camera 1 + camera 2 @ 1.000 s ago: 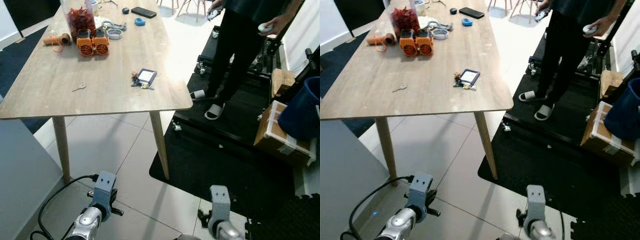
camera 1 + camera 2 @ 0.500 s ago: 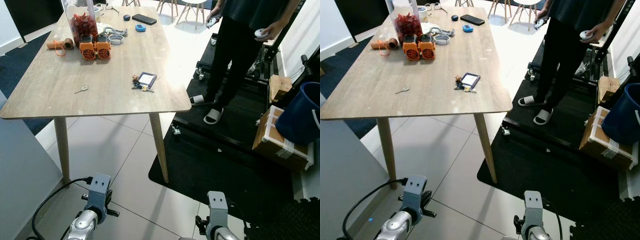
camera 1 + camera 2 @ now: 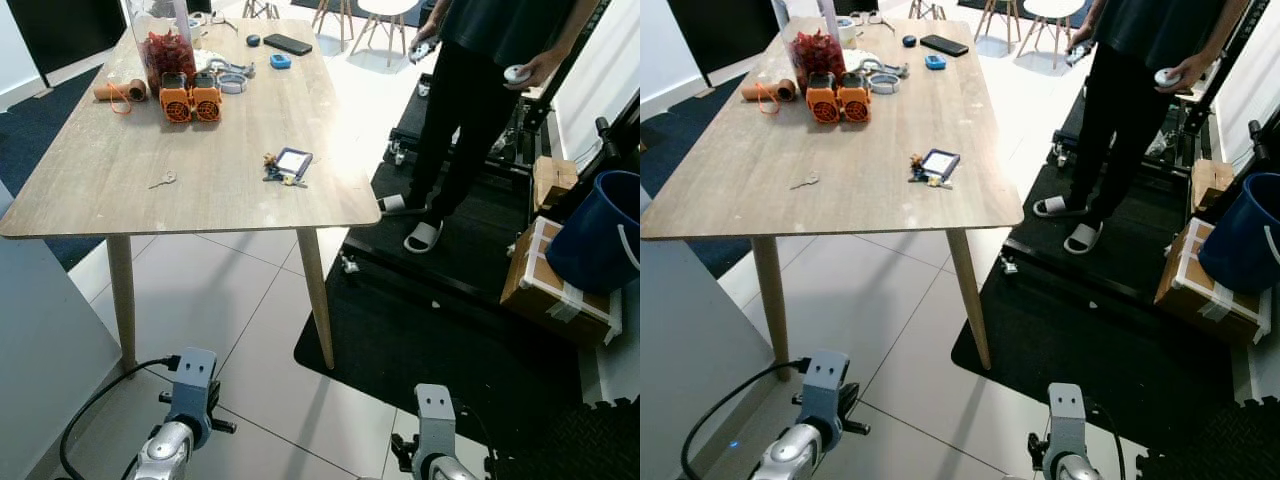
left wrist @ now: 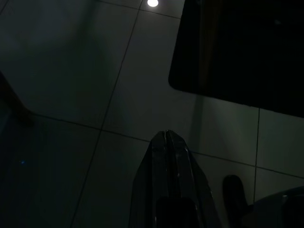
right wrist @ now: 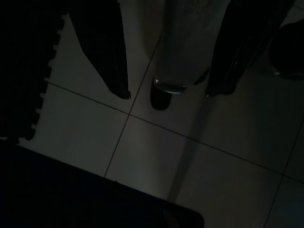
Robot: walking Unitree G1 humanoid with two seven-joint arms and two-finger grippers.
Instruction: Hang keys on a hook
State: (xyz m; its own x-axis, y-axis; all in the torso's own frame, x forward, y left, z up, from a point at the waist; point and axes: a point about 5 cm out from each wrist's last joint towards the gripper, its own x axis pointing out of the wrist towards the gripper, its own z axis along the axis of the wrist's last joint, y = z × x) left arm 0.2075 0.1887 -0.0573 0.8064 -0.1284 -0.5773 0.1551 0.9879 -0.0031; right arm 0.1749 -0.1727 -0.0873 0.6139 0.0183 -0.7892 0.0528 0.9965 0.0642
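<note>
Wooden table fills the upper left of the left eye view, standing on pale floor tiles. Near its right edge lies a bunch of keys with a small framed tag, flat on the tabletop. A single loose key lies well apart from it toward the left. At the far end sit two orange devices, a clear jar of red pieces, a roll of twine, tape rolls and a black phone. A person in dark trousers and sandals stands on a black mat beside the table, a controller in each hand. A blue bucket rests on a cardboard box at the right. Both silver arms hang low at the bottom edge, the left arm trailing a black cable.

From the right eye view, the same bunch of keys lies close to the table's right edge, nothing touching it.

Dark left wrist view: the left gripper points down at floor tiles, its two black fingers pressed together at the tips, holding nothing.

Dark right wrist view: the right gripper hangs over tiles beside a foam mat edge, its fingers spread wide apart and empty.
</note>
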